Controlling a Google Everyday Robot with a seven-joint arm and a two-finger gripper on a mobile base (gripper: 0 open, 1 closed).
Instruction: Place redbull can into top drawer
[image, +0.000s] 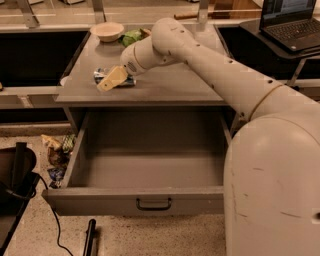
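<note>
Claw (113, 79) low at upper left of frame, right over redbull can (100, 76). Can lies flat on bench (170, 87). Open or clamped on can: cannot tell. Top drawer (90, 202) stands wide open, lower centre. Bowl (107, 31), green bag (131, 37) at bench's far edge.

The gripper (111, 80) hangs over the redbull can (100, 76) lying on the cabinet top (170, 86).
</note>
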